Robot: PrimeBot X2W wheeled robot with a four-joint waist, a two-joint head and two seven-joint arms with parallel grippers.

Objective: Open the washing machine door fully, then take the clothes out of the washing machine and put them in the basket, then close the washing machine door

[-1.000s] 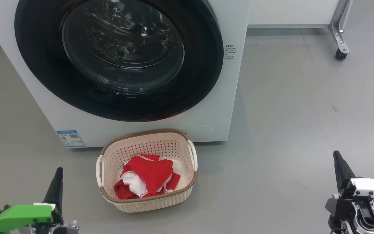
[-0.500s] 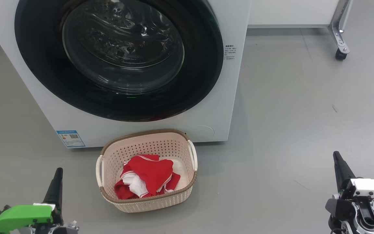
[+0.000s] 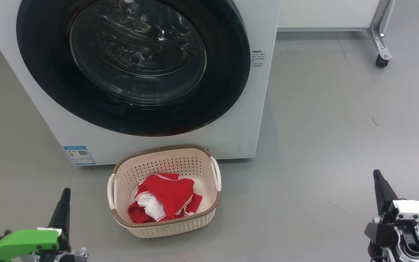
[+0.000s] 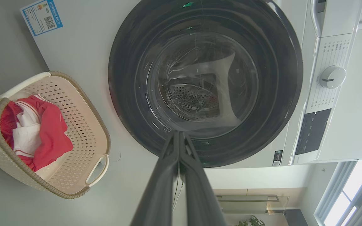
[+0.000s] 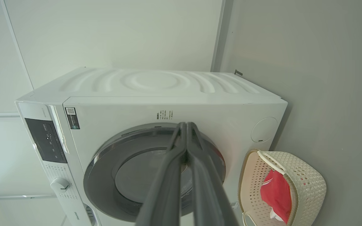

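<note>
Head view: I'm judging this job finished.
Clothes (image 3: 166, 200) are lying in the basket (image 3: 166, 229), the door (image 3: 216, 105) is sitting shut; left gripper (image 3: 65, 193) and right gripper (image 3: 377, 174) are hanging low, fingers together, empty.

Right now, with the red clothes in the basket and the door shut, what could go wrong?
1. The basket sits on the floor right in front of the washer. If the robot rolls forward, it might bump the basket and spill the clothes.
2. The door looks closed, but I can't tell if it latched. It might swing open over the basket.
</note>
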